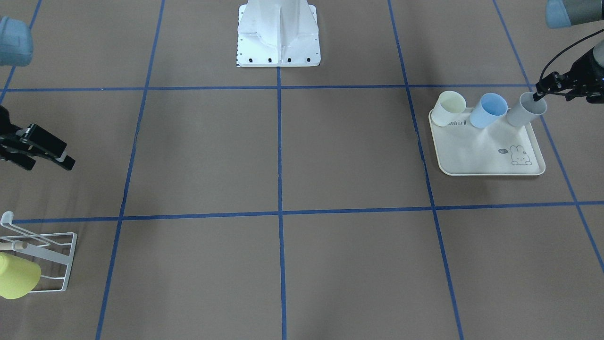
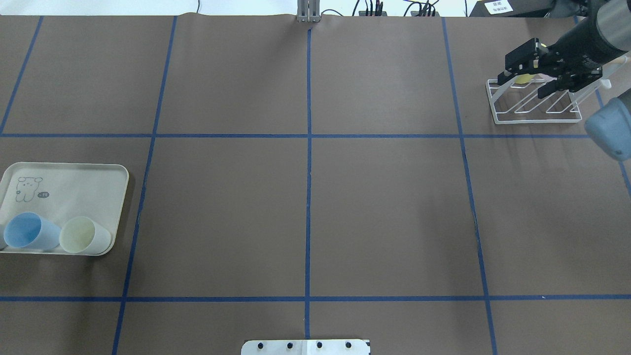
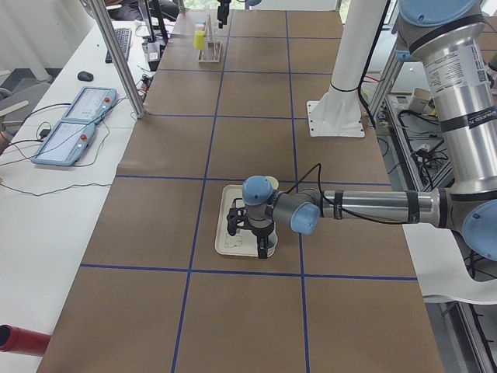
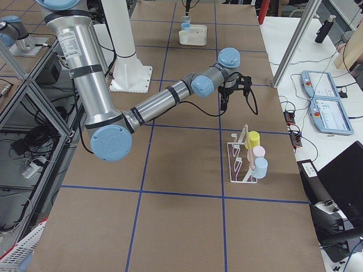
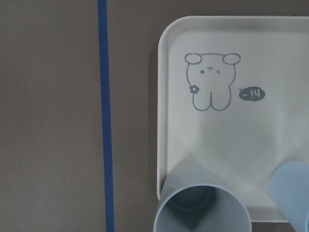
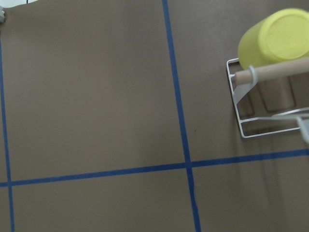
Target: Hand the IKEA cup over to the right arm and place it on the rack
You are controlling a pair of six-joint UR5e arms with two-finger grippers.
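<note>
The left gripper point(image 1: 542, 92) hangs at the tray's point(image 1: 490, 160) one o'clock corner, fingers open at the grey cup's point(image 1: 526, 110) rim. The blue cup point(image 1: 488, 110) and cream cup point(image 1: 448, 108) stand at nine o'clock of it. Far across the table, the right gripper point(image 1: 47, 158) hovers at twelve o'clock of the rack point(image 1: 47, 257), fingers spread, holding nothing. A yellow cup point(image 1: 16, 276) sits on the rack.

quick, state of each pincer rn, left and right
Left pincer: at the rim of the grey cup on the tray; open, not closed on it.
Right pincer: open, empty, near the rack.
</note>
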